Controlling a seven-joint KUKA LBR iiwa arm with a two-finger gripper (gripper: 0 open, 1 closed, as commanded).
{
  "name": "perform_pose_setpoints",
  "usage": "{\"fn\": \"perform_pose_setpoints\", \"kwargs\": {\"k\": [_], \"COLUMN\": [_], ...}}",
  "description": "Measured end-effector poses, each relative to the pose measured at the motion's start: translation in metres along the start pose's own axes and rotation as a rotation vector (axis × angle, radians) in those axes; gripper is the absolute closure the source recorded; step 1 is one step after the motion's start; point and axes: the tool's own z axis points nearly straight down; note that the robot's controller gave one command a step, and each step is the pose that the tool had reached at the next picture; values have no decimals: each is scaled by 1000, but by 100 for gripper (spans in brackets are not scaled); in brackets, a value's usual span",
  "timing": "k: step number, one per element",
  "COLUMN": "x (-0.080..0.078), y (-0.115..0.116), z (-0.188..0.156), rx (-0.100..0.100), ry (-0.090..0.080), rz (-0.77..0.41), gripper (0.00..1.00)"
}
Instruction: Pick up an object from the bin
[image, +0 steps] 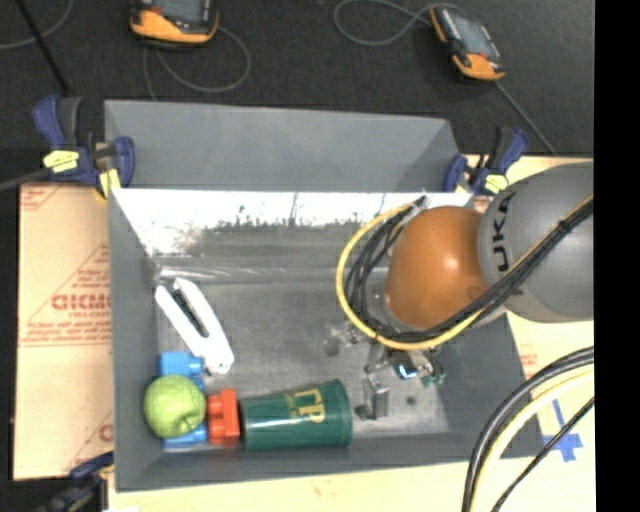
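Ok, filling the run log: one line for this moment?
end effector: low in bin | beside: green can, lying sideways | grasp: none visible

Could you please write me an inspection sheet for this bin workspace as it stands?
Surface: grey bin floor, bare in the middle.
Job's things: dark green can lying on its side along the near wall, the thing nearest the tool.
Clutter: white plastic piece at the left; green apple, blue block and orange block bunched in the near left corner.
Grippers: tool low in the bin by the can's right end; contact cannot be told.
Cables: yellow and black cables looped round the wrist.
Surroundings: orange handheld devices, two, on the dark floor beyond the bin.
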Motion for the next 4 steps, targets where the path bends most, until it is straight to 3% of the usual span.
{"fn": "perform_pose_setpoints", "kwargs": {"k": [1,2,3,4], "x": [11,15,12,-12], "y": [15,20,30,50], "z": [24,31,33,46], "rx": [-6,0,1,-3], "ry": [3,6,5,4], "rz": [-31,181,-1,-164], "gripper": [0,0,0,100]}}
